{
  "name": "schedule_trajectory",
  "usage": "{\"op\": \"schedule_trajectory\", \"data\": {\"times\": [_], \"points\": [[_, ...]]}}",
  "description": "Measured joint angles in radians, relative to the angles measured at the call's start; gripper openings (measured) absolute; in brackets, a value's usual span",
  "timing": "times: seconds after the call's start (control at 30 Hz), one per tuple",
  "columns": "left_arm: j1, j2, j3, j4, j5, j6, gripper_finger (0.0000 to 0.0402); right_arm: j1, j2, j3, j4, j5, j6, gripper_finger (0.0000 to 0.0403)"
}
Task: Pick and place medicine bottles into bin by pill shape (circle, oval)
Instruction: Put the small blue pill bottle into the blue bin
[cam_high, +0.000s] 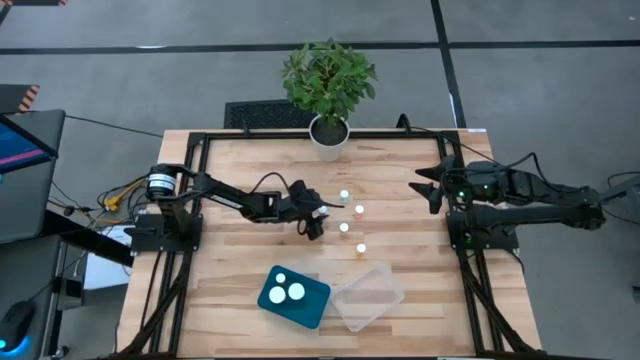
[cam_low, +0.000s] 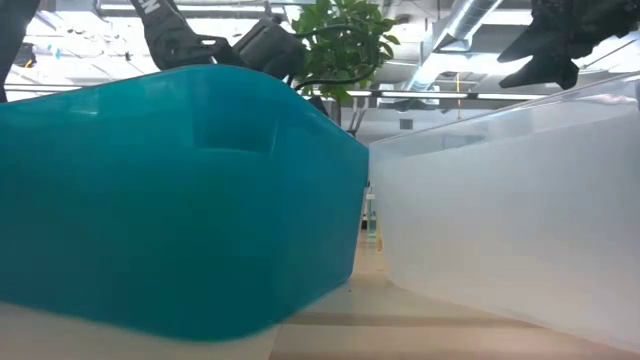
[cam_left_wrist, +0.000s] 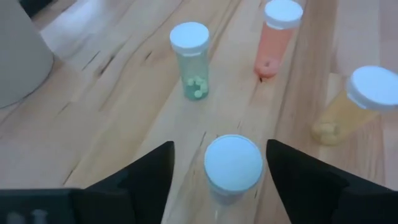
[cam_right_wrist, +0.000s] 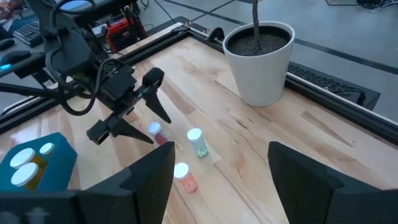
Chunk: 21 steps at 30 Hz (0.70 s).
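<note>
Pale butcher-block tabletop (cam_high: 240, 290) under an open-fingered left gripper (cam_left_wrist: 217, 163), with one white-capped medicine bottle (cam_left_wrist: 233, 163) standing between the spread fingers, not yet touched. Best lowered straight so both fingers pass the cap and close on the body, keeping clear of the green-tinted bottle (cam_left_wrist: 191, 59), pinkish bottle (cam_left_wrist: 278, 34) and yellowish bottle (cam_left_wrist: 357, 102) just ahead. Right gripper (cam_high: 432, 185) parked well apart, fingers spread; teal bin (cam_high: 294, 296) and clear plastic bin (cam_high: 368, 296) waiting in front.

The left arm reaches out over the middle of the counter, its left gripper (cam_high: 315, 218) held low on the near side of the potted plant (cam_high: 328, 92), fingers (cam_left_wrist: 144, 176) spread wide apart. The right arm is folded back, well off to the plant's right, its right gripper (cam_high: 430, 187) raised, its fingers (cam_right_wrist: 311, 180) parted.
</note>
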Motion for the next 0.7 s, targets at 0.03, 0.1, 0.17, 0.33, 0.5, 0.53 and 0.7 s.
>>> {"op": "schedule_trajectory", "data": {"times": [0.03, 0.1, 0.17, 0.33, 0.5, 0.53, 0.7], "points": [[-0.001, 0.0, 0.005, -0.011, -0.005, 0.001, 0.0232, 0.0, 0.0, 0.0, -0.001, 0.0, 0.0, 0.0271], [-0.001, 0.0, 0.01, -0.023, -0.012, 0.002, 0.0206, 0.0, 0.0, 0.0, -0.002, 0.0, 0.0, 0.0271], [-0.001, 0.0, 0.012, -0.027, -0.013, 0.005, 0.0179, 0.0, 0.0, 0.0, -0.002, 0.0, 0.0, 0.0271], [-0.001, 0.0, 0.012, -0.032, -0.014, 0.004, 0.0117, 0.0, 0.0, 0.0, -0.003, 0.0, 0.0, 0.0271], [-0.001, 0.0, 0.017, -0.038, -0.013, 0.004, 0.0098, 0.0, 0.0, 0.0, -0.003, 0.0, 0.0, 0.0271], [-0.002, 0.0, 0.023, -0.046, -0.013, 0.003, 0.01, 0.0, 0.0, 0.0, -0.003, 0.0, 0.0, 0.0271], [-0.011, -0.023, 0.08, -0.137, -0.014, 0.004, 0.0114, 0.0, 0.0, 0.0, -0.003, 0.0, 0.0, 0.0271]]}}
